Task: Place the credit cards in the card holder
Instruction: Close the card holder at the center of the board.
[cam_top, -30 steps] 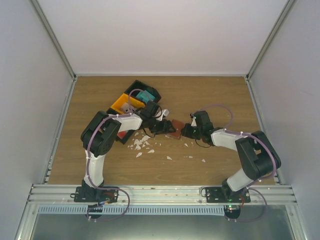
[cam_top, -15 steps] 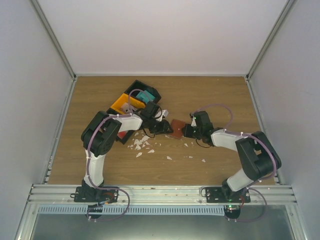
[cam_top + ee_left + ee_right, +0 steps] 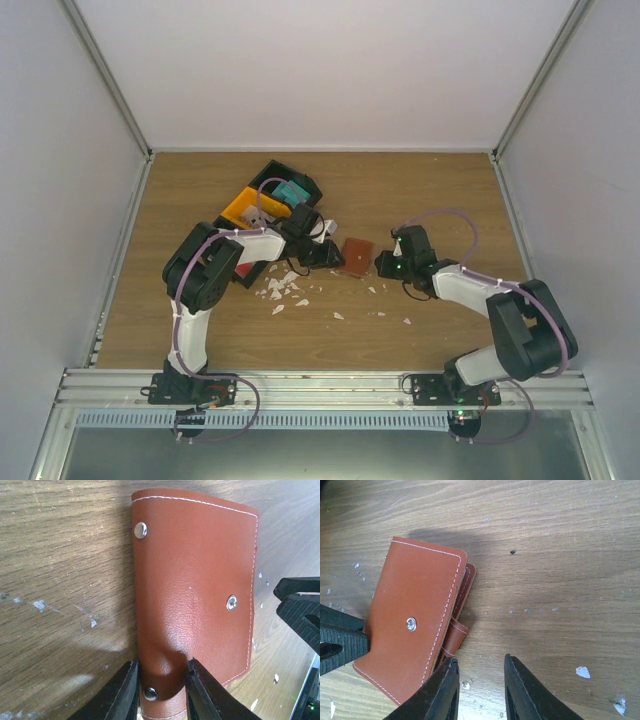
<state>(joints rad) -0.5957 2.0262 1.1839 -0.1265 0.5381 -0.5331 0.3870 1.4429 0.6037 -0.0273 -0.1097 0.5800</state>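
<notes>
Wood-grain tabletop (image 3: 440,190), white walls all round. Near centre lies the card holder (image 3: 356,251), folded shut, reddish-brown, snaps showing. At its 9 o'clock the left gripper (image 3: 334,259), fingers (image 3: 125,692) part open around the holder's rounded edge. At its 3 o'clock the right gripper (image 3: 384,264), just beside but apart; fingers (image 3: 522,690) parted over bare wood (nothing between them). At 10 o'clock a teal credit card (image 3: 291,190) sits in the black-and-orange tray (image 3: 245,208). At 7 o'clock, white scraps (image 3: 283,288).
</notes>
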